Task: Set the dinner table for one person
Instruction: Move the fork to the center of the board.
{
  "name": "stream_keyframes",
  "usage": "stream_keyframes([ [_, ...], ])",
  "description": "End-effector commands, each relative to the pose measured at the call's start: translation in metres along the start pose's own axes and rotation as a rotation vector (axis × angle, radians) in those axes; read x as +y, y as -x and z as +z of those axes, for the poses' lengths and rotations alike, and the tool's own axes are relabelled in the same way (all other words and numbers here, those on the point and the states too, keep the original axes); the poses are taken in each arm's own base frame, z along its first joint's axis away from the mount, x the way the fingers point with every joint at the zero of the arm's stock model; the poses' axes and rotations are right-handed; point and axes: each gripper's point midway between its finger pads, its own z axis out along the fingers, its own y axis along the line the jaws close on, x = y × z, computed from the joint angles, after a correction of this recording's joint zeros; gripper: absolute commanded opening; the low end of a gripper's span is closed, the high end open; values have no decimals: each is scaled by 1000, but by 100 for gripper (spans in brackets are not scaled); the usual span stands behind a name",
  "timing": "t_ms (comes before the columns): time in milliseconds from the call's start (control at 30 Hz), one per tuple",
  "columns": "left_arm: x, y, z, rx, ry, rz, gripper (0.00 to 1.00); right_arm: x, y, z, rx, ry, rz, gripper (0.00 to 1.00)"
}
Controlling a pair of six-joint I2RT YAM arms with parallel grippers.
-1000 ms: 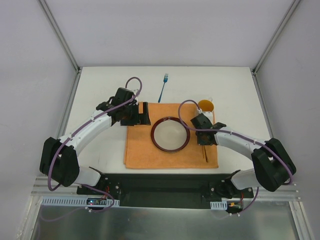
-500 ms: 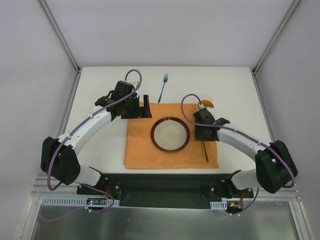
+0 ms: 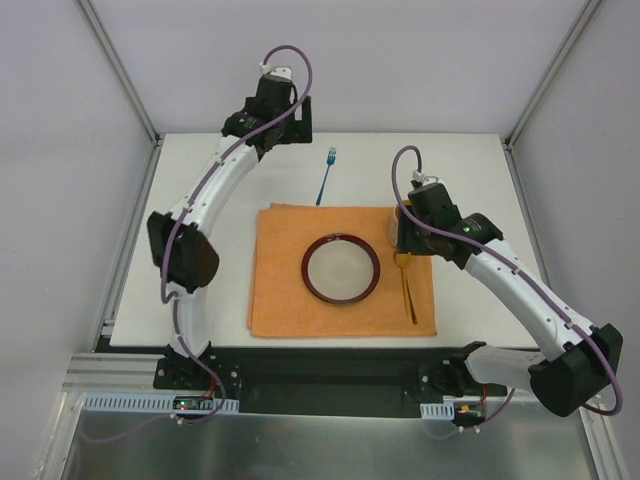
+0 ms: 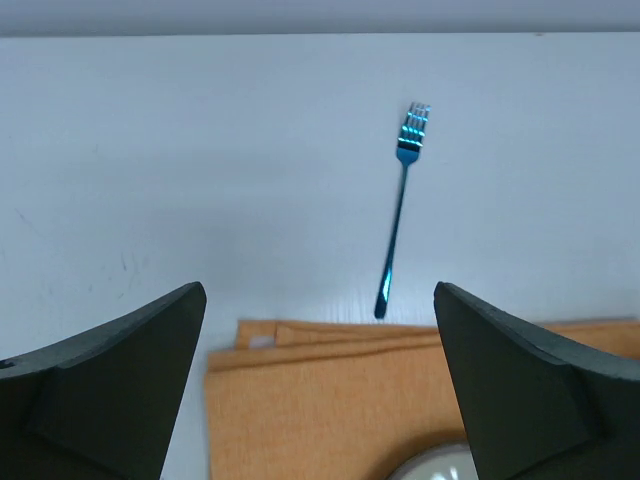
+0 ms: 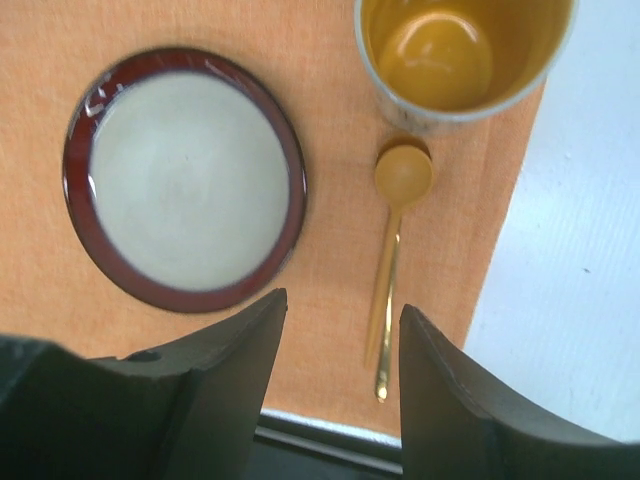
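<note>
The white bench carries an orange placemat towards its near edge. The blue fork lies on bare bench just past the mat's far edge, its long axis near-to-far and its tines pointing far. Your left pincer is raised over the far-left corner, wide apart and empty. It is the farther arm. Your right pincer, partly apart and empty, hangs above the spoon.

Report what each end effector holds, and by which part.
Nothing is held: the left end effector and the right end effector both stand open and empty.
</note>
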Motion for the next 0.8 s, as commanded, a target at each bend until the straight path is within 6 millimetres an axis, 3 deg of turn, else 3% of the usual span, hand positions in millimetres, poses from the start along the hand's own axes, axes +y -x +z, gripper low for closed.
stream_keyframes([
  [0, 22, -26, 70, 79, 114, -38, 99, -17, -15, -29, 58, -13, -72, 52],
  [33, 17, -15, 77, 51, 96, -53, 99, -18, -16, -32, 58, -1, -66, 52],
  [67, 16, -25, 99, 56, 90, -42, 99, -17, -19, -33, 65, 8, -60, 52],
  [167, 17, -31, 126, 37, 101, -22, 99, -13, -30, -31, 93, 41, -32, 52],
  [200, 12, -26, 131, 11, 73, -23, 99, -13, -34, -29, 103, 41, -25, 52],
  [233, -2, -36, 136, 37, -10, -11, 99, -14, -40, -27, 117, 34, -21, 52],
  [300, -21, -37, 141, 22, -127, 33, 99, -18, -44, -25, 122, 19, -19, 52],
  [467, -64, -64, 133, 109, -438, 26, 99, -28, -49, -28, 112, -11, -18, 52],
  [567, -79, -83, 127, 164, -556, 33, 99, -28, -50, -25, 122, -16, -8, 52],
  [767, -79, -121, 112, 284, -623, 52, 99, -26, -50, -21, 133, -8, -6, 52],
])
